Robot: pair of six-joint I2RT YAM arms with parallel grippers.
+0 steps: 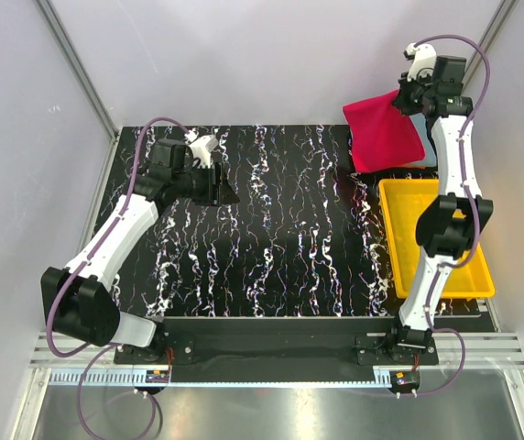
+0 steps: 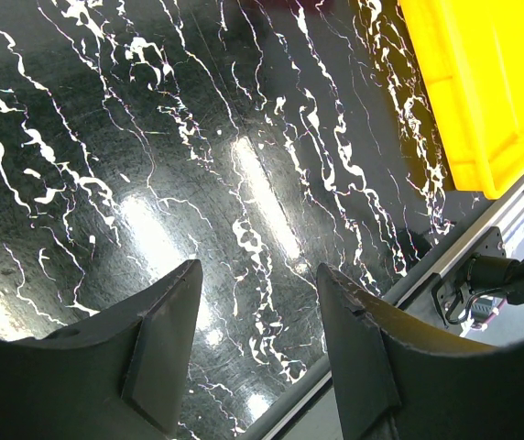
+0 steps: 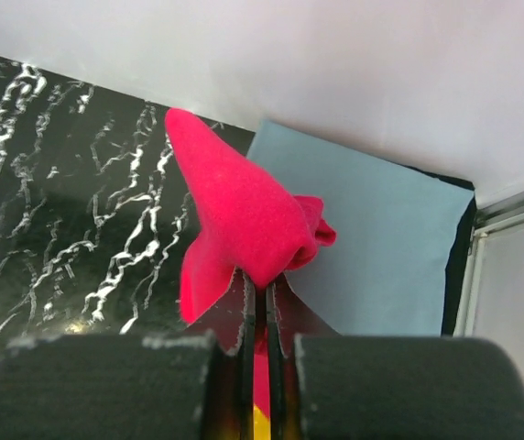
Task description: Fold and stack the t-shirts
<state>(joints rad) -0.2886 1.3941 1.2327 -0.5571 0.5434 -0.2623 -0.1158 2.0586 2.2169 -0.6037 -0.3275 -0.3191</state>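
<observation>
White walls [image 1: 262, 55] close in a black table [image 1: 271, 238] veined with white. A yellow tray [image 1: 395, 247] sits along the table's right edge, toward the near right corner. In the left wrist view the tray [image 2: 482, 82] shows at upper right, with bare glossy tabletop [image 2: 152, 183] below the fingers.

The right arm reaches up over the far right corner. The right gripper [image 1: 407, 99] has its jaws pressed together on a bunched fold of the red shirt [image 1: 381, 133]. The shirt hangs from that pinch, draping down and left, lifted off the surface above the far end of the tray. From the right wrist, the red shirt [image 3: 239, 220] rises in a peak from the right gripper [image 3: 260, 312], the fingers nearly touching with cloth between them.

A grey-blue shirt [image 3: 381, 247] lies folded flat in the far right corner of the table, beneath and just behind the red one. From above only a sliver of it [image 1: 420, 165] shows past the red cloth.

The left gripper [image 1: 221, 191] hangs over the far left part of the table, well apart from both shirts. Its jaws [image 2: 260, 339] stand apart and hold nothing.
</observation>
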